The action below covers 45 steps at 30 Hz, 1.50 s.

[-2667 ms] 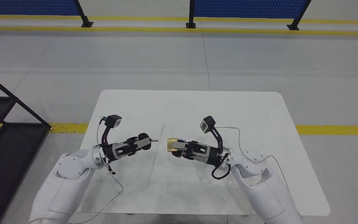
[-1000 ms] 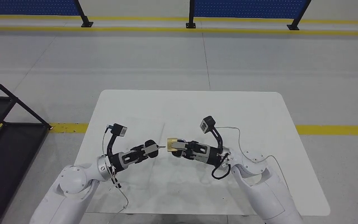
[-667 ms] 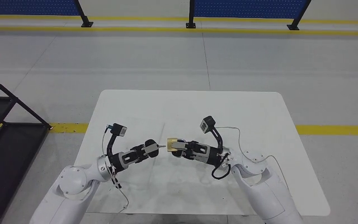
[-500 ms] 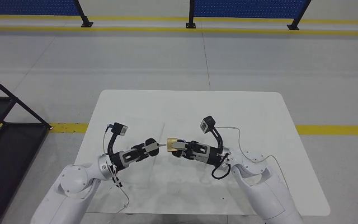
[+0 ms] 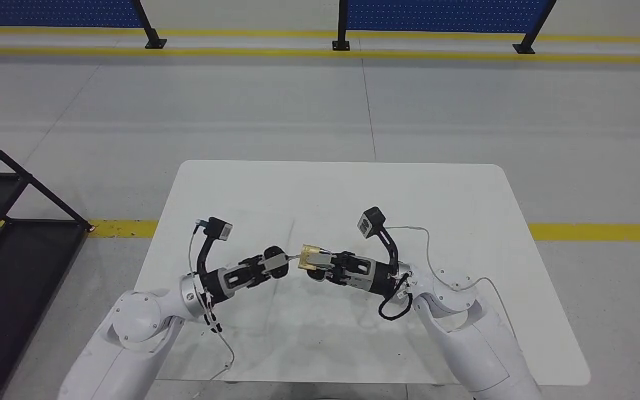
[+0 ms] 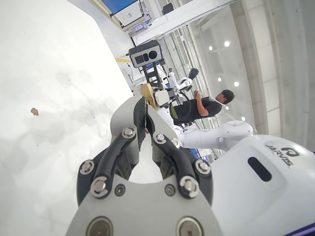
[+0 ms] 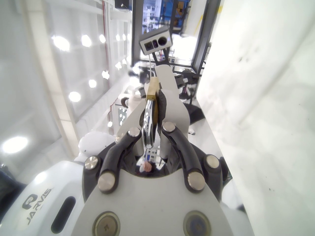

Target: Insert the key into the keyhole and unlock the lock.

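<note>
Over the white bench [image 5: 420, 200] I have both arms meeting in mid-air. The right end effector [image 5: 322, 264] is clamped on the brass lock [image 5: 310, 257], with its pads around the chrome shackle [image 7: 149, 121]. The left end effector [image 5: 272, 264] pinches the key [image 5: 289, 260], whose tip sits at the lock's face. I judge insertion barely begun, if at all; seating the key and turning it remain. I can read no writing on the lock or key.

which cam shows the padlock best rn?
Right wrist view: the padlock sits large in the right gripper, shackle and brass body edge-on. Top view shows a small brass block; left wrist view, a brass sliver beyond the left gripper.
</note>
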{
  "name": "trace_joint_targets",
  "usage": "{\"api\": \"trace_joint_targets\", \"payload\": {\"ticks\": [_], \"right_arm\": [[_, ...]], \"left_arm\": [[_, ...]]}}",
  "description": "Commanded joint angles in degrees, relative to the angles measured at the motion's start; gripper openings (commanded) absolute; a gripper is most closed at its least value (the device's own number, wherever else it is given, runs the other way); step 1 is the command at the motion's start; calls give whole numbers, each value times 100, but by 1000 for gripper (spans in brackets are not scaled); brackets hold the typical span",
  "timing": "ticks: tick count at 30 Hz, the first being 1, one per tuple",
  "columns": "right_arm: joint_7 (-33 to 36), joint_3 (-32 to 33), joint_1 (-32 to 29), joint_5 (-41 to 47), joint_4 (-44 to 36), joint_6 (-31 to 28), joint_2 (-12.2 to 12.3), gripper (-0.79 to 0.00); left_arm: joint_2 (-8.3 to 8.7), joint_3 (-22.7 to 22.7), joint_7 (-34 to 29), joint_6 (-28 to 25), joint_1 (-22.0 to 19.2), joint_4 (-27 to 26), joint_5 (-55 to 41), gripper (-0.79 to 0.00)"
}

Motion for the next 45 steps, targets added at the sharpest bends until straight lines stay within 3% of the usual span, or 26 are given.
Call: {"api": "trace_joint_targets", "payload": {"ticks": [1,45], "right_arm": [[0,0,0,0,0,0,0,-785],[0,0,0,0,0,0,0,-785]], "left_arm": [[1,-2,-5,7,3,-3,5,-785],[11,-13,-160,109,-35,-49,30,-785]]}}
